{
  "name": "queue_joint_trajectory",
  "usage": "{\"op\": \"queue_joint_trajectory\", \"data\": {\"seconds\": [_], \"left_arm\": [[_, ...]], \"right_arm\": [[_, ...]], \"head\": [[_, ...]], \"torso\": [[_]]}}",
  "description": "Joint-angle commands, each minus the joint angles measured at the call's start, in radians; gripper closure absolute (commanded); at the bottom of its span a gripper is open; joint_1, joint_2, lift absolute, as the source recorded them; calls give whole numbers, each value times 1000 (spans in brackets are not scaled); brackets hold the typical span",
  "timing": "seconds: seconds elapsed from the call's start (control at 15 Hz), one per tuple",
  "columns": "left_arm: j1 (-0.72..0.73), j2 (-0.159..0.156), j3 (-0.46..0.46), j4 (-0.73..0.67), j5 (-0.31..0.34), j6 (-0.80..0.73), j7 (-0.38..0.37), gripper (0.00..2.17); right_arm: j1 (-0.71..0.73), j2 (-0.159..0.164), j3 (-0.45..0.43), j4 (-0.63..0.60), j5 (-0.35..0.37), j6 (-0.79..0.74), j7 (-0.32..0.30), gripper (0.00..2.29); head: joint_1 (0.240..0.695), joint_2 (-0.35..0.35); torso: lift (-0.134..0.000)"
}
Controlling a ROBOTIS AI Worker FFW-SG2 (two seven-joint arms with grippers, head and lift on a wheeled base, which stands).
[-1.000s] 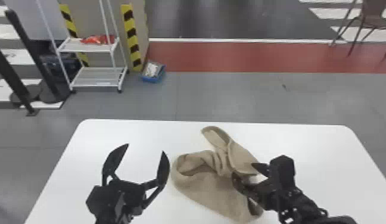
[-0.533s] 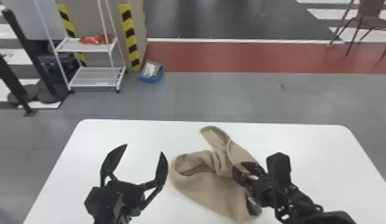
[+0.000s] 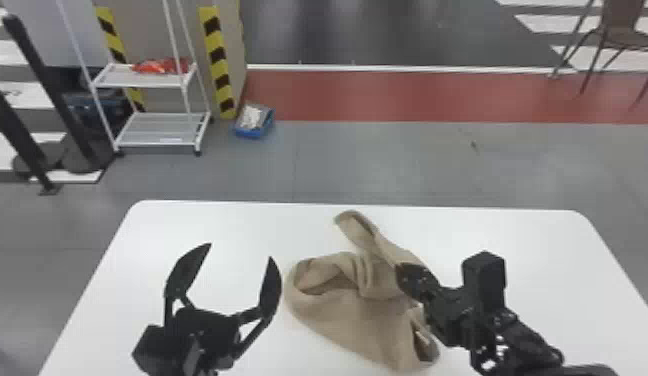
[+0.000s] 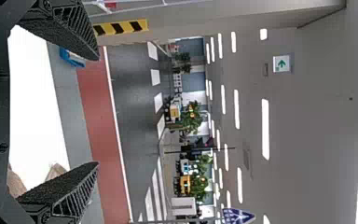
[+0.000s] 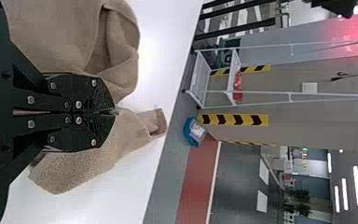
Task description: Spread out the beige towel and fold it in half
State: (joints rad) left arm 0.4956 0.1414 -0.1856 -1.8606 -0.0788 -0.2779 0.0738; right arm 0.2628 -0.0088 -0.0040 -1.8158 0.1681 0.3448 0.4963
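My left gripper [image 3: 240, 250] stands open over the left part of the white table, left of the towel, with nothing between its fingers. In the left wrist view the left gripper [image 4: 98, 112] has its fingers wide apart, and towel edges [image 4: 56, 171] show near the lower finger. The beige towel [image 3: 358, 320] lies crumpled in the middle, one narrow end pointing to the far edge. At its right side is my right gripper [image 3: 402, 275]. In the right wrist view the right gripper [image 5: 114, 112] is closed on a fold of the towel [image 5: 56, 32].
The white table [image 3: 548, 260] has rounded far corners. Beyond it on the floor are a white shelf rack [image 3: 158, 130], a blue bin [image 3: 254, 121], black posts at the left and a brown chair [image 3: 620, 35] at the far right.
The right gripper's fingers, spread apart at the towel's right side a second ago, have come together on the cloth. The left gripper has hardly moved.
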Motion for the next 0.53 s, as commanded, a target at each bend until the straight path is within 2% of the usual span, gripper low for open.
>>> {"op": "queue_joint_trajectory", "data": {"seconds": [0.0, 0.13, 0.27, 0.33, 0.4, 0.47], "left_arm": [[17, 1, -2, -14, -4, -17, 0, 87], [26, 6, -6, -22, -9, -20, 0, 87], [31, 12, -8, -25, -9, -30, -2, 87], [37, 20, -11, -25, -10, -48, -2, 87], [38, 33, -26, -25, -10, -51, 0, 87], [43, 38, -34, -28, -19, -57, -2, 87]], "right_arm": [[61, 0, -31, -243, -41, 133, 14, 1663], [36, 1, -125, -364, -62, 323, 27, 1663], [-59, -2, -303, -382, -111, 514, 64, 1663], [-94, -2, -367, -382, -124, 547, 74, 1663], [-131, -8, -436, -367, -116, 547, 77, 1663], [-165, -20, -496, -323, -111, 556, 77, 1663]], "head": [[695, 2], [695, -9], [695, -51], [695, -82], [695, -161], [695, -195]], "torso": [[0], [0], [0], [0], [0], [0]]}}
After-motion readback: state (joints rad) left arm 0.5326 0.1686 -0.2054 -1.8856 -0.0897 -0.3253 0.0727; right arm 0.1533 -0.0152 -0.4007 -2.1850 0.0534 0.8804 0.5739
